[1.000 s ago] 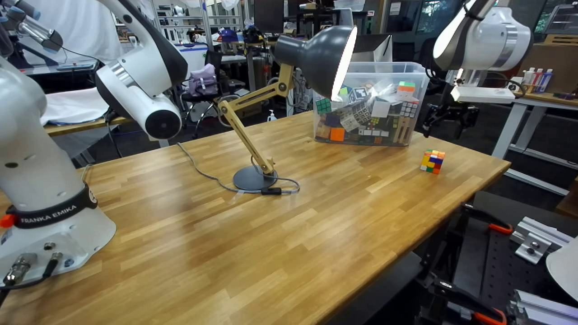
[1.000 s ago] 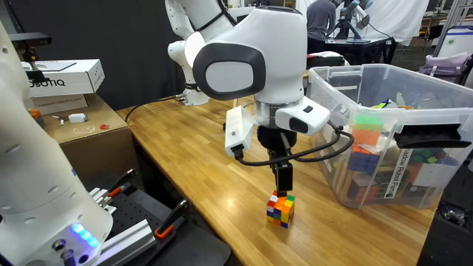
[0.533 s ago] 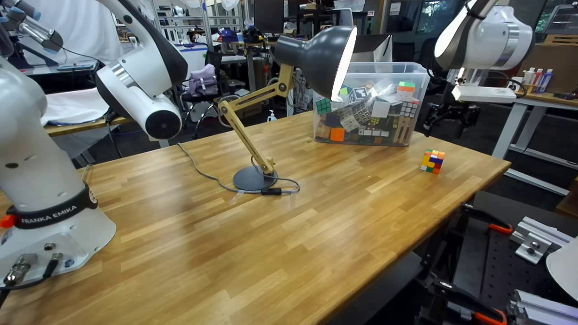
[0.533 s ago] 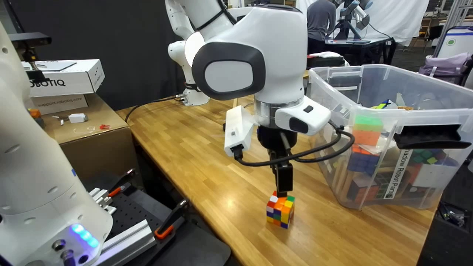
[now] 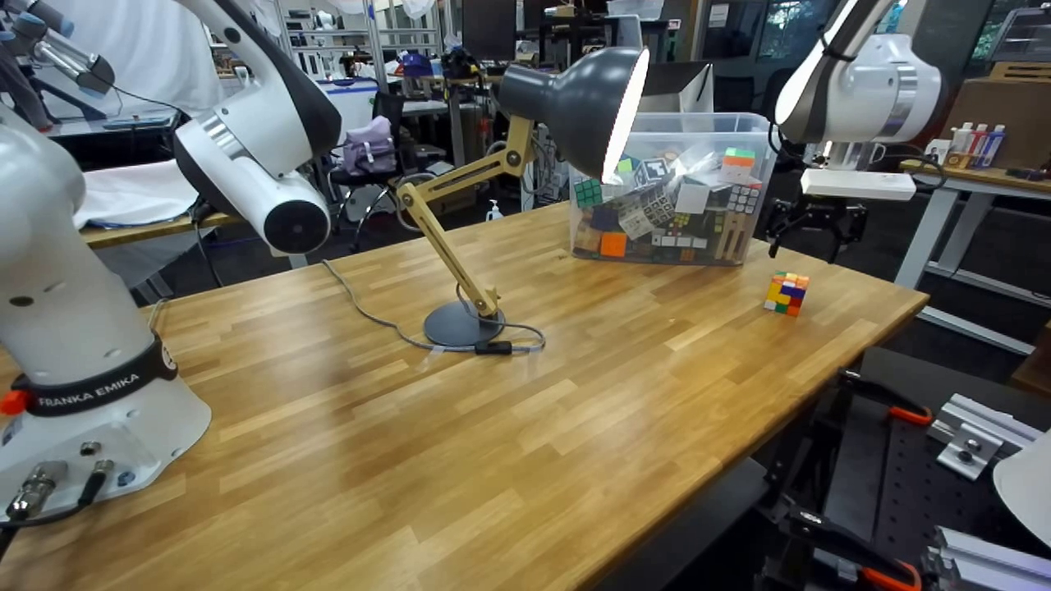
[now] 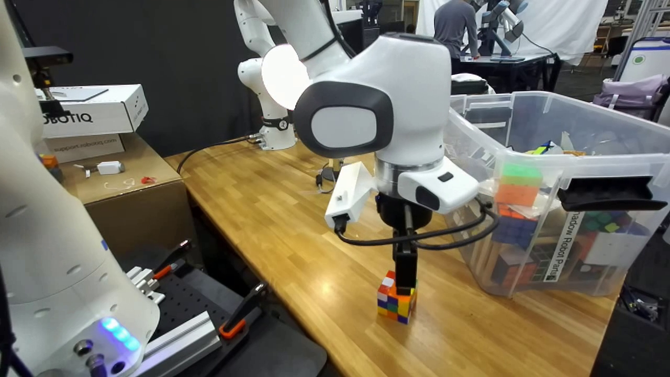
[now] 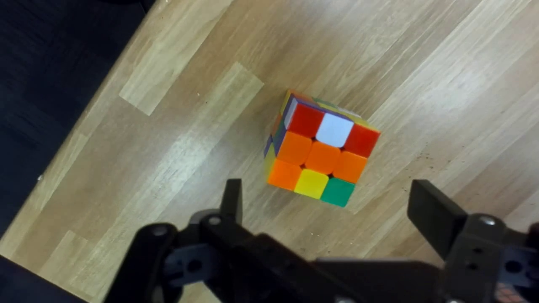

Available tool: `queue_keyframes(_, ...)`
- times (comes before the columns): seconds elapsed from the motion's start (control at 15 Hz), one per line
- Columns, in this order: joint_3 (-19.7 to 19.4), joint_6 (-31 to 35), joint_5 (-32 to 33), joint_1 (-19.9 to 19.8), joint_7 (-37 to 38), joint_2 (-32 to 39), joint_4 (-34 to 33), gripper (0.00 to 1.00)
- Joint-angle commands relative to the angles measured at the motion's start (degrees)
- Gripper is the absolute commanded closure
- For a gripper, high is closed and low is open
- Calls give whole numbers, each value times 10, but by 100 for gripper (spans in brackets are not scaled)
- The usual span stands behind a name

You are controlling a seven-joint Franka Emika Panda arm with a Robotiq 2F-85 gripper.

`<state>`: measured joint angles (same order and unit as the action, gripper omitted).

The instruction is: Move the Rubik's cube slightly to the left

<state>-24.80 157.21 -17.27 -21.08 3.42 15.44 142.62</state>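
Nearest in the wrist view, black two-fingered gripper (image 7: 325,182): jaws spread wide, holding nothing, hanging in mid-air.
Below it, small multicoloured plastic Rubik's cube (image 7: 321,153): resting flat on the pale wooden tabletop (image 7: 181,147), not far from an edge, lower than the jaws and not between them.
Cube's grasp: not yet made; the step in hand looks like lining up over it.
Cube's leftward move: nothing here confirms it as done, so I judge lowering, gripping, a short shift left and letting go all remain.
Near the cube, clear plastic bin (image 5: 739,123) of mixed items: standing apart on the same wood, likely no part of the job.
Farther along, dark grey desk lamp (image 5: 575,107) on a jointed wooden stem: lit, well apart.
At the far end, white robot arm (image 5: 74,287) with dark trim: no gripper shows on it.
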Motion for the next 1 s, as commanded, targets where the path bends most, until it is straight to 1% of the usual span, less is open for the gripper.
queue_keyframes(0.0, 17, -12, -11, -13, 75, 81, -57, 0)
queue_keyframes(0.13, 19, -21, -9, -10, 116, 117, -81, 0)
queue_keyframes(0.33, 25, -33, -8, -7, 157, 148, -109, 0)
queue_keyframes(0.6, 28, -49, -7, -3, 189, 159, -127, 0)
queue_keyframes(0.93, 25, -67, -4, -2, 206, 156, -125, 0)
